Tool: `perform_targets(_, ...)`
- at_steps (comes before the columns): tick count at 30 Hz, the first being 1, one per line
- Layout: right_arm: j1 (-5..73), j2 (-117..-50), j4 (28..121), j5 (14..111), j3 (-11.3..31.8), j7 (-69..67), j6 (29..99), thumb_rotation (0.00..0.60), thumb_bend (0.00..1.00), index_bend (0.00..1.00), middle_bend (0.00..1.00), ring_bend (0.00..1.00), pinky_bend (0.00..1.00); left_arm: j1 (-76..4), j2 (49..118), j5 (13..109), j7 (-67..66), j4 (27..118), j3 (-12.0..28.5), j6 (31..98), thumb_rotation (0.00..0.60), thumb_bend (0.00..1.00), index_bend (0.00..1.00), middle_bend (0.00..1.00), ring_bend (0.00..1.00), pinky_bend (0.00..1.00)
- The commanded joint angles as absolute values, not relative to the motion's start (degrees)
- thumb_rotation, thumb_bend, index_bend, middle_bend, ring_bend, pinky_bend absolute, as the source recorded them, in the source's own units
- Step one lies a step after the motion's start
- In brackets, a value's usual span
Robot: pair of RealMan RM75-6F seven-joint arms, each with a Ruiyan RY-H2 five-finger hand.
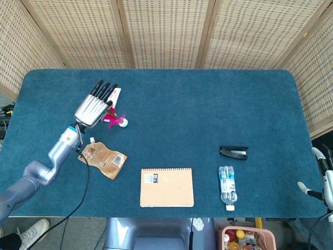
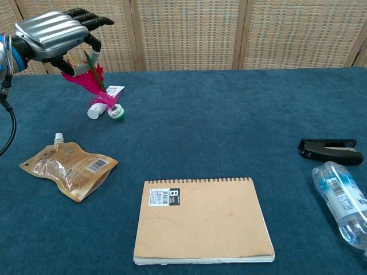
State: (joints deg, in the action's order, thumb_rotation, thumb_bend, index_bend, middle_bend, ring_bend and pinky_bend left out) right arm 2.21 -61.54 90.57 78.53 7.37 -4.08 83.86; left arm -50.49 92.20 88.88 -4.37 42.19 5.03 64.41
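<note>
Overhead, a feathered shuttlecock is held up off the blue table by its pink feathers, which are pinched beneath the left hand, its green base hanging lowest. A toothpaste tube is seen on the cloth just behind that base. Nearer the front edge lie a brown spouted pouch and a spiral notebook. At the table's right edge, the right hand is only partly visible; it is wide open.
</note>
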Motion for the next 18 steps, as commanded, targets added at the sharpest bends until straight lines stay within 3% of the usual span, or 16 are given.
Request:
perform_targets(1,2.2,-61.5,90.6,78.6,7.3,-4.0,83.8,0.600,0.01,0.00,0.00,0.00,0.00,-50.2,89.1,92.8,-10.7,46.7,3.1,67.7,0.600,0.45,0.71,0.00,0.00,0.00)
perform_targets(7,2.4,-61.6,90.7,78.7,7.2,-3.9,83.6,0.600,0.01,0.00,0.00,0.00,0.00,-52.0,88.7,98.3,-21.1,46.2,-0.3,67.4,0.600,0.45,0.71,0.00,0.00,0.00)
perform_targets(18,2.2,-61.4,91.0,78.6,7.1,-4.0,83.7,0.600,0.01,0.00,0.00,0.00,0.00,-52.0,91.6,98.7,-21.5,45.2,-1.2,66.0,0.600,0.45,0.70,0.00,0.00,0.00)
